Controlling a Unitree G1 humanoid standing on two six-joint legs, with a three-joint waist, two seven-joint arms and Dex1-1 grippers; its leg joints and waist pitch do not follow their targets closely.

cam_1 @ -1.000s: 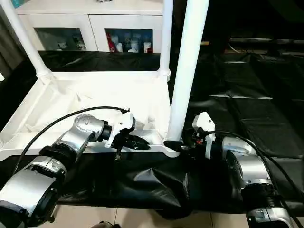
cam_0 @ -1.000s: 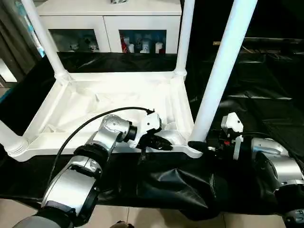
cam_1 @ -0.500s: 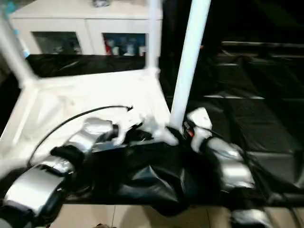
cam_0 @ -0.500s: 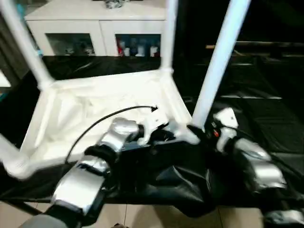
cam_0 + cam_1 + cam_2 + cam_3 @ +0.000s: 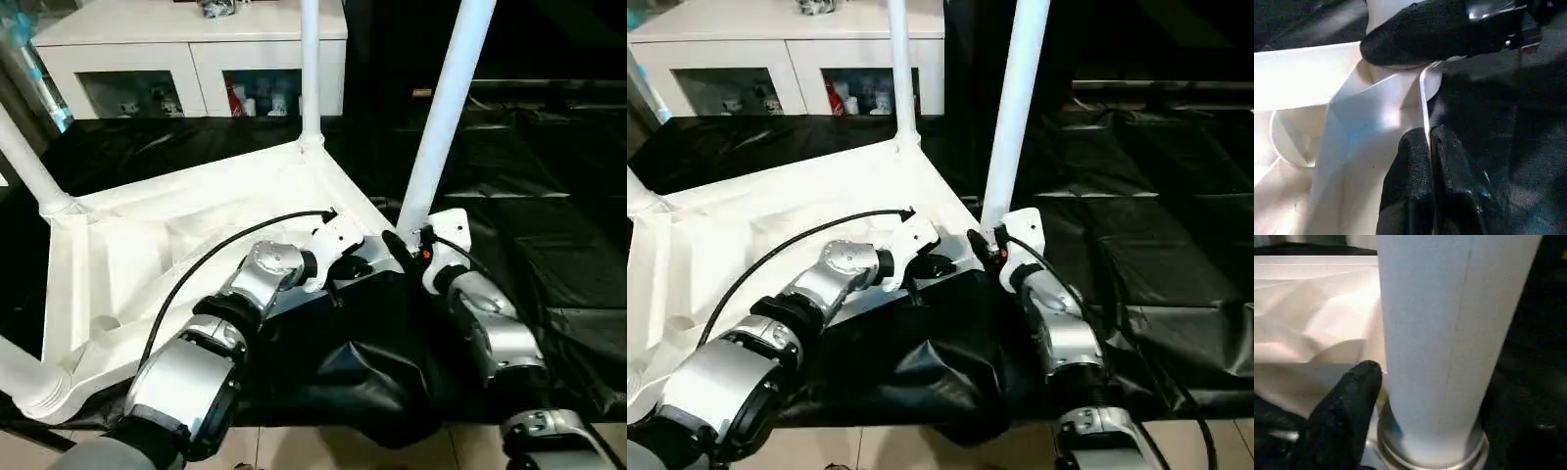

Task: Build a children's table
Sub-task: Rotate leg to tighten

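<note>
now left end effector (image 5: 1429, 142) pinching table (image 5: 127, 255) rim, right end effector (image 5: 1420, 396) gripping leg (image 5: 441, 117)

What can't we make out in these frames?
- Leg tops: all legs, e.g. the near-right leg, are cut off by the head views' edges.
- Right gripper: in its wrist view the leg covers the second finger, so closure around the leg is unclear.
- Cabinet contents: too small behind the glass.
- Table top near edge: hidden by the left arm in the head views.
</note>
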